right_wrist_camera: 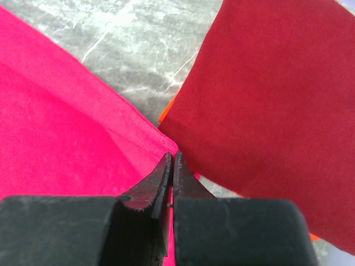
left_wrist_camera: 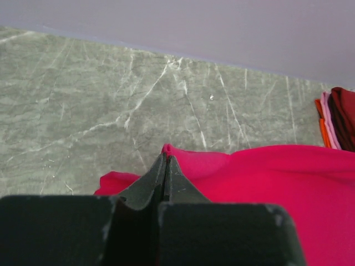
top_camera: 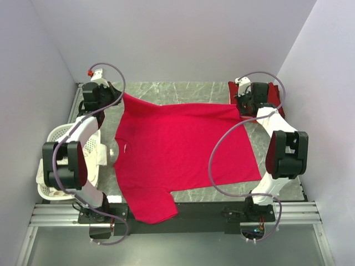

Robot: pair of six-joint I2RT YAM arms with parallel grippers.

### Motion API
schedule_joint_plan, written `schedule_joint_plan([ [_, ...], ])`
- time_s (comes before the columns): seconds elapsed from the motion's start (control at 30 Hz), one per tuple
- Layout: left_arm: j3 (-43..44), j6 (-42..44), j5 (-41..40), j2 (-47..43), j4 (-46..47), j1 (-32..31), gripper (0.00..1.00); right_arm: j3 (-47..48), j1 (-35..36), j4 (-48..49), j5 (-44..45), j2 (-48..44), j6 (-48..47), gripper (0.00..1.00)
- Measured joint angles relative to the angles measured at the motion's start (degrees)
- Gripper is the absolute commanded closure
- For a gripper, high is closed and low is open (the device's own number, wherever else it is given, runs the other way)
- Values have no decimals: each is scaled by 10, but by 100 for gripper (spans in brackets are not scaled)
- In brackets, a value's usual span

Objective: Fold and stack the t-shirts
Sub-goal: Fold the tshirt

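Most of the table (top_camera: 183,91) lies under the shirt (top_camera: 177,149), a big crimson one spread nearly flat. Its long axis runs left to right, with the collar at the left end, the hem at the right, and one sleeve spilling off its near side over the table edge. Just beside the shirt's collar end sits the basket (top_camera: 55,138). Just off the shirt's far right corner lies the stack (top_camera: 275,102) of folded shirts, dark maroon on top with orange showing beneath. The left gripper (left_wrist_camera: 166,152) is pinched tight on the shirt's far left corner, at the other sleeve. The right gripper (right_wrist_camera: 172,158) is pinched likewise on the far right corner, at the hem. Each wrist view shows the jaws together with crimson cloth caught at the tips. The shirt's far edge thus hangs between the two grippers, parallel to the long axis, and the rest of the shirt lies toward the arm bases from both. The next move likely calls for both arms to draw that edge toward the shirt's near side, halving it lengthwise. Each arm is nearest its own corner, so neither need cross. Uneven travel could skew the fold.
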Motion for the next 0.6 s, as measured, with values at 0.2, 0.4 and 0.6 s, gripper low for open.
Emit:
schedule_joint_plan([
  [0.2, -21, -2, 0, -61, -12, 0, 100, -16, -2, 8, -3, -12, -6, 100],
  [0.4, -49, -4, -2, -105, -32, 0, 100, -18, -6, 20, -3, -13, -9, 100],
  [0.6, -67, -12, -5, -122, -57, 0, 100, -7, -7, 19, -7, -10, -15, 100],
])
